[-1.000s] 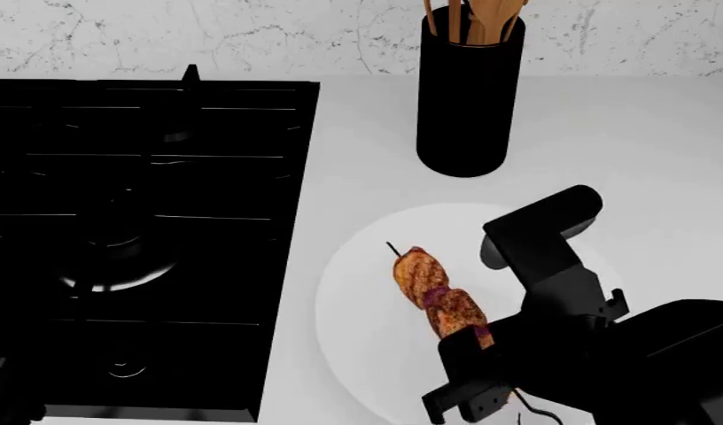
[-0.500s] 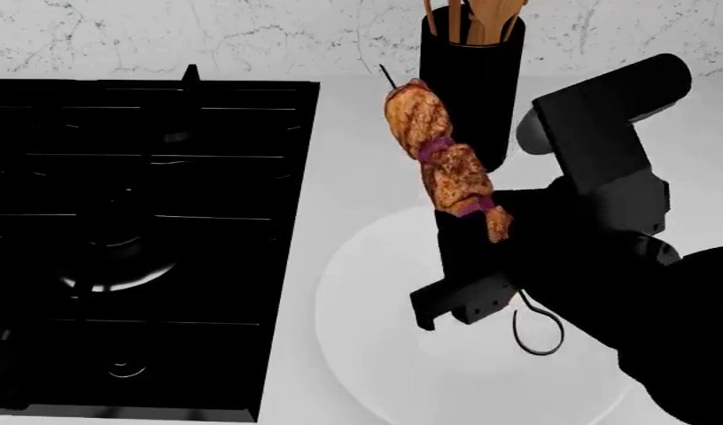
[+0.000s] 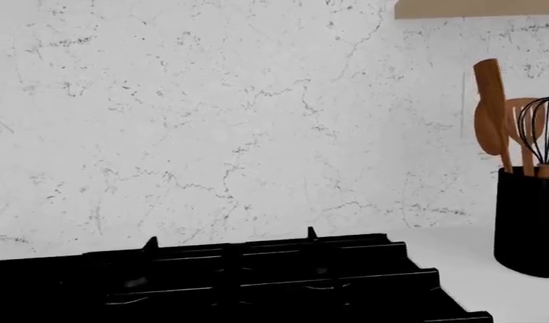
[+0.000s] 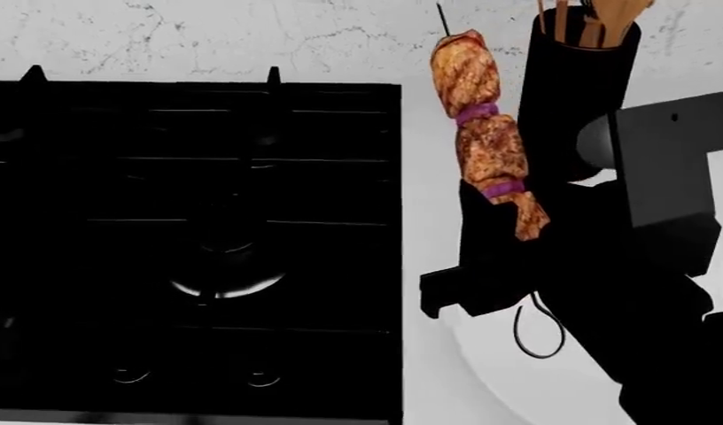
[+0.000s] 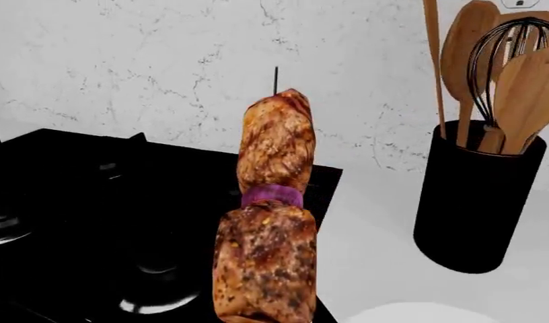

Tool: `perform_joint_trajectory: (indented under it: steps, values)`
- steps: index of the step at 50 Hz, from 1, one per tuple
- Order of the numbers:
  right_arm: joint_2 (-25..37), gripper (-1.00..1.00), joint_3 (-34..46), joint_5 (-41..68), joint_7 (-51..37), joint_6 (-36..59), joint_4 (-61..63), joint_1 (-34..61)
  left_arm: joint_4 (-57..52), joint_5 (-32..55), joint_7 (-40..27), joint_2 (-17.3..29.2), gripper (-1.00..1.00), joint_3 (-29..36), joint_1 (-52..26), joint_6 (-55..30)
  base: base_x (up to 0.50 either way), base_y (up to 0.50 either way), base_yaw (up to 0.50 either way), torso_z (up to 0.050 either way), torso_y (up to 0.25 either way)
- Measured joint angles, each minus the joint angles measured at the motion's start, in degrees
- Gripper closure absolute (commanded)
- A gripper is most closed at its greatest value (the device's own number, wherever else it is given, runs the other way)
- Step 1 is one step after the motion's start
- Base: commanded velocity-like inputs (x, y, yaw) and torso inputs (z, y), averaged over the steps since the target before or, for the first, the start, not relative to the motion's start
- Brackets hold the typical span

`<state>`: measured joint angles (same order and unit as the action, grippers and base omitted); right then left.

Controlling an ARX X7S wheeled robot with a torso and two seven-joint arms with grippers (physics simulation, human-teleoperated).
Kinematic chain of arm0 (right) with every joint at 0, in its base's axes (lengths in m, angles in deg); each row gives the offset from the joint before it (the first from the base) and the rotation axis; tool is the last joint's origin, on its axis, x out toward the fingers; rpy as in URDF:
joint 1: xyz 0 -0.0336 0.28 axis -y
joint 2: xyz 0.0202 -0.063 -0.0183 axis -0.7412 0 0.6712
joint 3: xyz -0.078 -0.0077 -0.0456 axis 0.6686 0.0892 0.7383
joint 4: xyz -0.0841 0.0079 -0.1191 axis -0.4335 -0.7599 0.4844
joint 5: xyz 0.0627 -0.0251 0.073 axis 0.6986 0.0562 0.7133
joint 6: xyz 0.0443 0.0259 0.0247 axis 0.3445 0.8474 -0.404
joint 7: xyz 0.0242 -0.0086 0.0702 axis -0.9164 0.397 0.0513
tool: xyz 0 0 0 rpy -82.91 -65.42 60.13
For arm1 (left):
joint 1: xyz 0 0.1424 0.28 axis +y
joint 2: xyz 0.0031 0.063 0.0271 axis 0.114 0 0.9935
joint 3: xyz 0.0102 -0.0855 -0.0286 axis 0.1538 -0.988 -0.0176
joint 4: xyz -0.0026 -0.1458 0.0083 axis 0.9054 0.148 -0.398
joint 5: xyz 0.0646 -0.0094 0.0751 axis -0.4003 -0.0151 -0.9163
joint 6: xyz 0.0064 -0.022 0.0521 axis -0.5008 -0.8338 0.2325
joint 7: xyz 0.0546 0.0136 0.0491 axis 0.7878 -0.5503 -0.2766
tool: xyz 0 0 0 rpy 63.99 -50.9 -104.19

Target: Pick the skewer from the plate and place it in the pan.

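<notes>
Right pincer [image 4: 494,257] clamps the skewer [image 4: 485,133] (upright) beside the stove's edge [image 4: 400,248].

A kitchen: black gas hob [image 4: 196,239], marble backsplash [image 3: 212,121], utensil holder [image 5: 476,195].

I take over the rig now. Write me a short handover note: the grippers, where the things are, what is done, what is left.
Right gripper: shut on the skewer, held up near the utensil holder, beside the stove.
Left gripper: not in view.
Plate: only its rim shows under the right arm.
Pan: cannot be made out on the dark stove.
Done: skewer is off the plate.
Left: find the pan, place the skewer in it.
</notes>
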<state>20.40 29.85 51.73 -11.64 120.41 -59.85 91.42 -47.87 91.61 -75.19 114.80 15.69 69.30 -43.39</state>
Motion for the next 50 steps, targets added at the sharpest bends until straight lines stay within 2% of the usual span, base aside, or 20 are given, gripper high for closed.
perform_joint_trajectory:
  steps: [7,23,50]
  values:
    - [0.0,1.00,0.0,0.5,-1.4,0.0,-0.1,-0.2,-1.2,1.6,-1.1,0.7,-1.00,-0.8,-0.8,-1.3,0.06,0.50,0.00,0.000,0.000]
    - [0.5,1.00,1.3,1.5,-2.3,-1.0,-1.5,0.6,-5.2,7.8,-5.9,4.6,-1.00,-4.1,-9.3,-6.6,0.07,0.50,0.00,0.000,0.000]
    - [1.3,1.00,2.1,5.5,-4.6,-0.8,-1.7,1.3,-6.0,8.8,-7.0,5.8,-1.00,-4.9,-9.7,-6.6,0.08,0.50,0.00,0.000,0.001]
